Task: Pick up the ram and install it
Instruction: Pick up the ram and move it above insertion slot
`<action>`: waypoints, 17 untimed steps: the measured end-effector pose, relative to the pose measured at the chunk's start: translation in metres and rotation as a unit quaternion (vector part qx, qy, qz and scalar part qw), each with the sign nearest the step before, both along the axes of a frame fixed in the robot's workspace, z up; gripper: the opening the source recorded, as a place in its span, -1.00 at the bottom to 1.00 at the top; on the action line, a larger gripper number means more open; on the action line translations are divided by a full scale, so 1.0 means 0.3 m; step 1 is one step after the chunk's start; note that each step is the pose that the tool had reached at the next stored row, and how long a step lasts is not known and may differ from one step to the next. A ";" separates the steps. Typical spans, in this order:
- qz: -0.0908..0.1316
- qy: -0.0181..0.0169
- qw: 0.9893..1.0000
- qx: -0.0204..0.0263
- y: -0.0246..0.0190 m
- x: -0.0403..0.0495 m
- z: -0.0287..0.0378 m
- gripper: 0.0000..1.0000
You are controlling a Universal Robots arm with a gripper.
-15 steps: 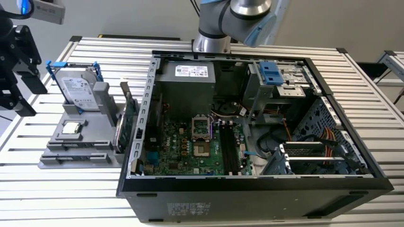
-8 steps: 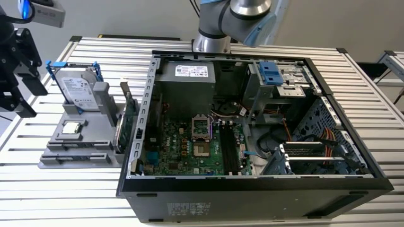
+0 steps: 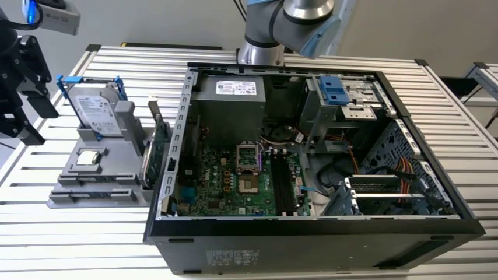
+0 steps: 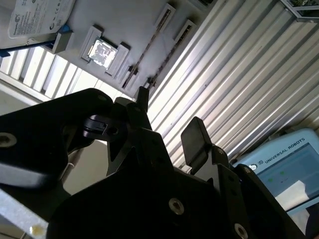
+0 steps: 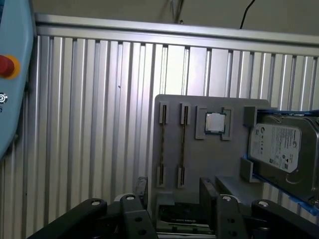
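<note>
Pincer: my pincer [image 5: 174, 193] stands open and empty, with nothing between its fingers [image 5: 142, 188].
Ram: the ram [image 5: 182, 142] stands on edge in a grey holder [image 5: 199, 164] on the desk [image 5: 89, 124], with a second stick [image 5: 162, 144] parallel just beside it.
Direction: both sticks lie ahead of my fingers, apart from them.
Long axis: it runs square to the line between my fingers.
Neighbours: a processor chip [image 5: 215, 122] sits near the ram, and a hard drive [image 5: 281, 149] beyond that.
In the way: nothing that I can see, though I judge the second stick crowds the grasp.
Case: the open computer case [image 3: 311, 242] is on the exterior view's right of the holder, with an expansion card [image 3: 158, 153] between them.
</note>
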State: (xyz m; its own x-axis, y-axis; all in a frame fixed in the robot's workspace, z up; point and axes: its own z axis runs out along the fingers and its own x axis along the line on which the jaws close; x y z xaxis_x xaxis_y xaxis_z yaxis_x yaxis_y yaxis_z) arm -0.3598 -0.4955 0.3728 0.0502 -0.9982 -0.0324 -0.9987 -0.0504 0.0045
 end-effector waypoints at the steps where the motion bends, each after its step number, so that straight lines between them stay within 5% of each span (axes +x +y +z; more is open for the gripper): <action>1: 0.000 0.000 1.000 0.000 0.000 0.000 -0.001 1.00; 17: 0.000 0.000 1.000 -0.001 0.000 0.000 -0.032 1.00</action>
State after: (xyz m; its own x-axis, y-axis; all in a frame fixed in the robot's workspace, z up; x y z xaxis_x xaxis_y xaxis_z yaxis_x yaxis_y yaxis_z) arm -0.3598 -0.4954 0.3631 0.0502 -0.9983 -0.0307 -0.9987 -0.0504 0.0046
